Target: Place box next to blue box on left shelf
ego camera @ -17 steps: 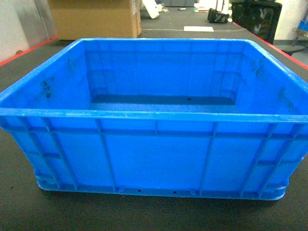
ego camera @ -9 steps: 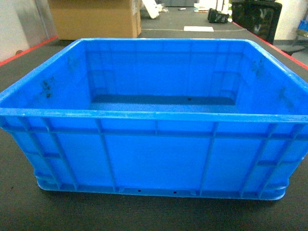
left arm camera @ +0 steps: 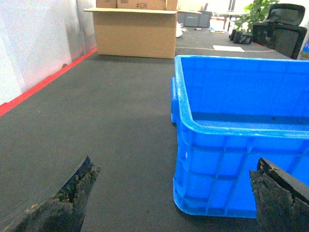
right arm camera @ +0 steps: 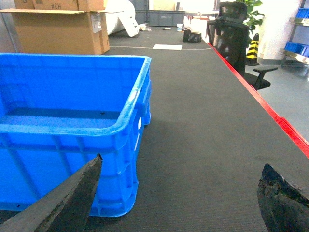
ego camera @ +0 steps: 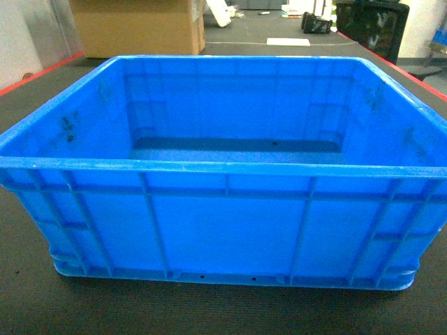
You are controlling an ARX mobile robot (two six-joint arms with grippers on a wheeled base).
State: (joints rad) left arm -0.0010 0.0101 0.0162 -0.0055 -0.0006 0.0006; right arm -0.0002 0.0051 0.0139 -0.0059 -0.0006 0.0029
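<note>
A large bright-blue ribbed box (ego camera: 223,216) stands empty on the dark carpet right in front of me, filling the head view. My left gripper (left arm camera: 176,193) is open, low over the carpet facing the near left corner of the box (left arm camera: 227,145); nothing is between its fingers. My right gripper (right arm camera: 181,188) is open too, facing the near right corner of the box (right arm camera: 72,130) with bare carpet between its fingers. Neither gripper shows in the head view. The left shelf and the other blue box are out of view.
A big cardboard carton (ego camera: 136,26) stands behind the box on the left. Red floor tape (left arm camera: 43,82) runs along the left wall and another red line (right arm camera: 270,113) along the right. A black office chair (right arm camera: 236,38) and a plant stand at the far right.
</note>
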